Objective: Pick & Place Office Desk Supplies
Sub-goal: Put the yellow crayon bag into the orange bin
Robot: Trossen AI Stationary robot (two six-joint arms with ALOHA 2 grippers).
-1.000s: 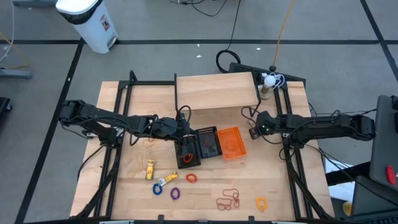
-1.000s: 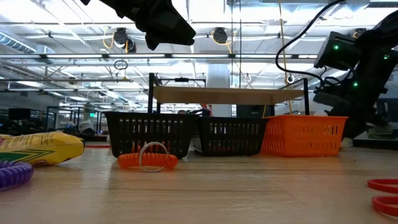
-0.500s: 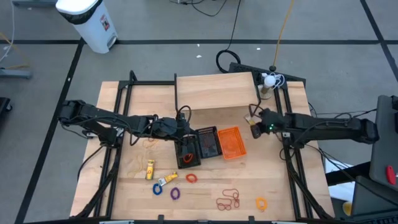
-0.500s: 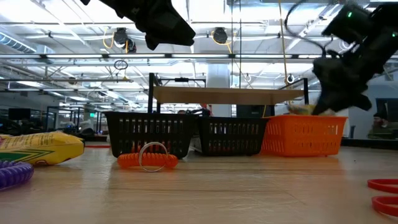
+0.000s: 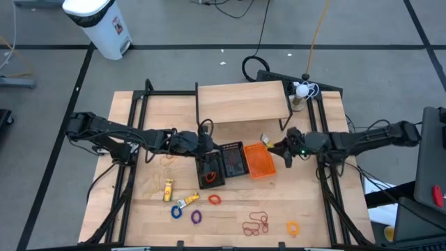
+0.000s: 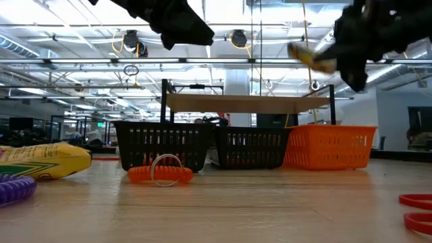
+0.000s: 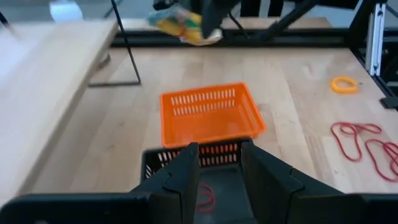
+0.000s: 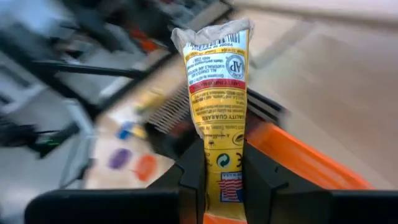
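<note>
Right wrist view shows a yellow packet (image 8: pixel 216 106), printed and crimped at its free end, clamped between the fingers of the right tool (image 8: pixel 219 171), its long axis running straight out from the fingertips. From above, that right tool (image 5: pixel 279 148) hangs just beside the far right corner of the orange basket (image 5: pixel 256 160), with the packet (image 5: pixel 265 141) pointing toward the shelf side; the drop, by this reading, turns on carrying the packet a little leftward and nearer so that it lies over the basket's opening rather than its rim. In the low view the packet (image 6: pixel 312 57) sits well above the orange basket (image 6: pixel 329 146). The left tool (image 7: pixel 219 177) hovers over the black basket (image 5: pixel 212 169), jaws slightly parted and holding nothing visible; a red loop (image 7: pixel 204 194) lies in the basket beneath it. Loose rings, loops and two more yellow packets (image 5: pixel 168 189) lie on the near counter (image 5: pixel 230 209).
</note>
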